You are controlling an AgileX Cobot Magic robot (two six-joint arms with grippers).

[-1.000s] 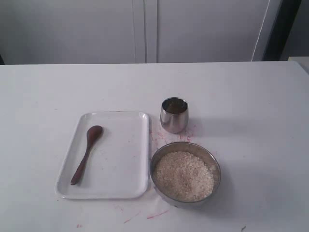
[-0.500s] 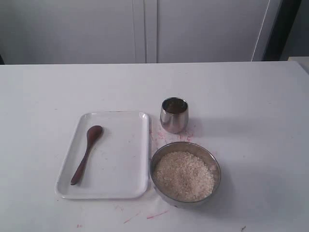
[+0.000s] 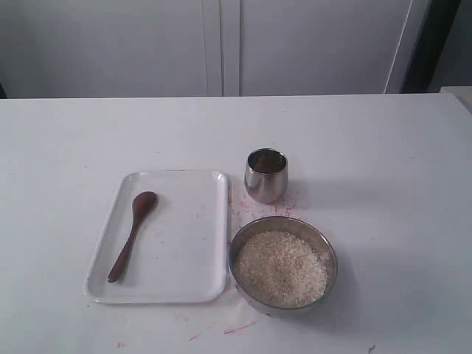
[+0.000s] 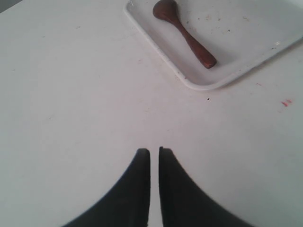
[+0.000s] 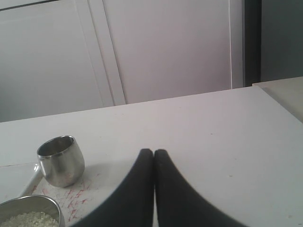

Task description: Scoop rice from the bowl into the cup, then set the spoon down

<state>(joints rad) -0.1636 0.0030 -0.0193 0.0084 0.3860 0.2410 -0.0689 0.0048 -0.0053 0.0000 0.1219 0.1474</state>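
Fronting pale cabinet doors (image 3: 310, 44), the white table (image 3: 383, 147) bears red marks (image 3: 240, 327).

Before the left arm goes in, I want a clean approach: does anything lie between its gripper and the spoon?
Nothing visible does. Between the left gripper and the spoon there is only bare table and the low rim of the white tray it lies on.
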